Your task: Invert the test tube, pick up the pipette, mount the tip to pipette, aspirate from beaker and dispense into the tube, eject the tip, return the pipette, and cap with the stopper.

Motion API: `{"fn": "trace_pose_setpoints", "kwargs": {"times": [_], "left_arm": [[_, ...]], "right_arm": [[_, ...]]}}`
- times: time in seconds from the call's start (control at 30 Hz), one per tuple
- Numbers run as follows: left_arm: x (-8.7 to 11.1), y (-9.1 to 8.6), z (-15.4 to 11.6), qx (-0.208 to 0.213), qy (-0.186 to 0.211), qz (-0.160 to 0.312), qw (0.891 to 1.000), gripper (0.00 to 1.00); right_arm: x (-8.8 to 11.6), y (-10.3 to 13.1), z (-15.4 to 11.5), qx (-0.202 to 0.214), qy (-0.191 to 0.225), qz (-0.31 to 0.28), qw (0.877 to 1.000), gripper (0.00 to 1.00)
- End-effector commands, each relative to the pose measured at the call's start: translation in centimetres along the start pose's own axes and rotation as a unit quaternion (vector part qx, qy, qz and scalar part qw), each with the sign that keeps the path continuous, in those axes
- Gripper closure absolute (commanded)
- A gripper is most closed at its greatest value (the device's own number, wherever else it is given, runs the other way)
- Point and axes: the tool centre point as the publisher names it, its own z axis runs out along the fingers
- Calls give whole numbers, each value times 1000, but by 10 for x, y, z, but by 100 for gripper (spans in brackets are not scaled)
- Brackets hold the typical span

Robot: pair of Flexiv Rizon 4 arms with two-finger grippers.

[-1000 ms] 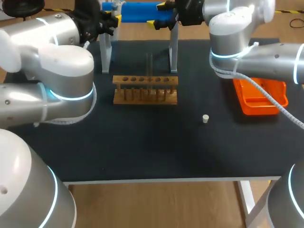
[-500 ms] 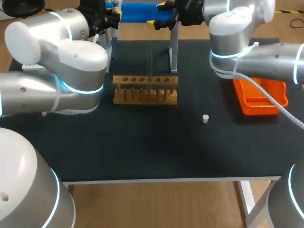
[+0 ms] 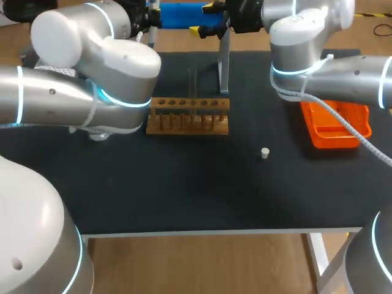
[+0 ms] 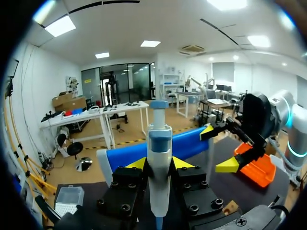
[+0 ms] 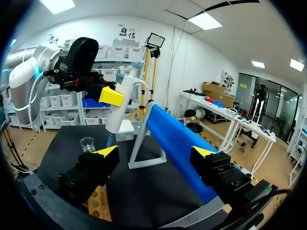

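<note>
Clamps left gripper (image 4: pixel 159 163) on pipette (image 4: pixel 159 139); holds right gripper (image 5: pixel 155 153) spread open beside blue stand (image 5: pixel 172 136), twelve o'clock from wooden rack (image 3: pixel 187 114).

The head camera looks down from behind over the table (image 3: pixel 184 184), the blue stand (image 3: pixel 180 15) at its far edge. Both wrist cameras sit close to that stand, facing each other across it; all views share it.
</note>
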Motion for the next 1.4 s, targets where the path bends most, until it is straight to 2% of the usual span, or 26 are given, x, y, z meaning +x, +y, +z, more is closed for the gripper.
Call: {"fn": "trace_pose_setpoints", "kwargs": {"times": [0.03, 0.83, 1.4], "left_arm": [[3, -6, 10, -21, -23, -2, 1000, 100], [-10, 4, 42, -66, -62, -29, 995, 100], [-21, 3, 57, -94, -96, -35, 990, 100]], "right_arm": [[-1, 0, -1, 1, 2, 0, 1000, 0], [-1, 0, -1, 1, 2, 0, 1000, 0], [-1, 0, -1, 1, 2, 0, 1000, 0]]}}
